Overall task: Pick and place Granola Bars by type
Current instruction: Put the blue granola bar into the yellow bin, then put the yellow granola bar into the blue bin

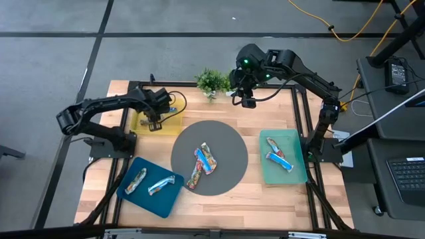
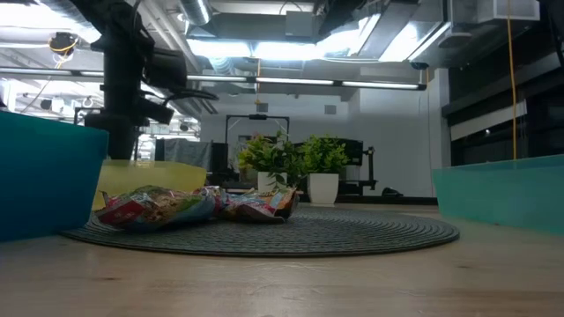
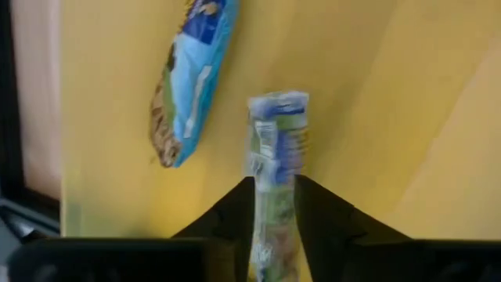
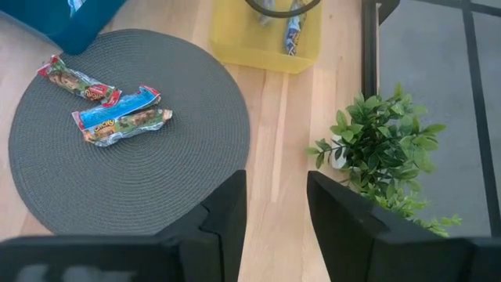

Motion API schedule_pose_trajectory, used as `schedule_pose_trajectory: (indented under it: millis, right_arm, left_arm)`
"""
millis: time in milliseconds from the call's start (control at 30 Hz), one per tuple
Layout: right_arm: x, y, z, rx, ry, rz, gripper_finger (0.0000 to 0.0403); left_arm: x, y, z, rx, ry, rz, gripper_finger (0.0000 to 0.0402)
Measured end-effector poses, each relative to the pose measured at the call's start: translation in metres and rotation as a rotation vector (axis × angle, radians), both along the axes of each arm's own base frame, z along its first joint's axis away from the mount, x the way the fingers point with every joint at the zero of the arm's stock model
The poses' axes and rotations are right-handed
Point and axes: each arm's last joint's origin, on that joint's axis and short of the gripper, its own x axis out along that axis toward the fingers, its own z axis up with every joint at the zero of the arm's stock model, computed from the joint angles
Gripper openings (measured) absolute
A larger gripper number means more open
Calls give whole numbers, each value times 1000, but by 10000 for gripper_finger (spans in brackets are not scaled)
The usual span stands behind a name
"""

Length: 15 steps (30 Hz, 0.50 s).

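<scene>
The wooden desk (image 1: pixel 259 192) is seen from above with a round grey mat (image 1: pixel 229 174) at its centre. A yellow tray (image 1: pixel 169 123) lies at ten o'clock from the mat, a dark blue tray (image 1: pixel 143 201) at seven o'clock and a green tray (image 1: pixel 295 169) at three o'clock. A small potted plant (image 1: pixel 212 81) stands at twelve o'clock, near the far edge.

The granola bars are spread as follows: three are left on the grey mat (image 1: pixel 204 163), two lie in the blue tray (image 1: pixel 149 183), two in the green tray (image 1: pixel 277 155), and one with a blue wrapper (image 3: pixel 192 78) rests flat in the yellow tray.

The left claw (image 3: pixel 274 196) is held low over the yellow tray, and a blue-and-green wrapped bar (image 3: pixel 275 149) is seen standing between its fingers, which sit close on either side of it. Whether the bar is gripped or already loose cannot be told. The right claw (image 4: pixel 274 204) is parked high at one o'clock from the mat, near the plant, its fingers parted on nothing.

The step in hand is judged to be the release of this bar into the yellow tray. It is best done by the fingers being opened fully before any lift, so that the wrapper is not dragged up, and by the claw being raised straight, clear of the neighbouring bar and the tray wall.
</scene>
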Motion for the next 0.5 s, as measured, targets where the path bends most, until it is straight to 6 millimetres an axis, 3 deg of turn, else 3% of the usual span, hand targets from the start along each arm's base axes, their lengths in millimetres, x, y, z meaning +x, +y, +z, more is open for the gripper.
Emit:
schedule_pose_trajectory:
  millis: [300,500]
  right_arm:
    - [0,0,0,1,0,-1,137]
    - [4,11,0,15,1,14,137]
  left_arm:
    - [-5,-4,12,41,-57,38,167]
    - [-16,-22,36,77,-210,45,176]
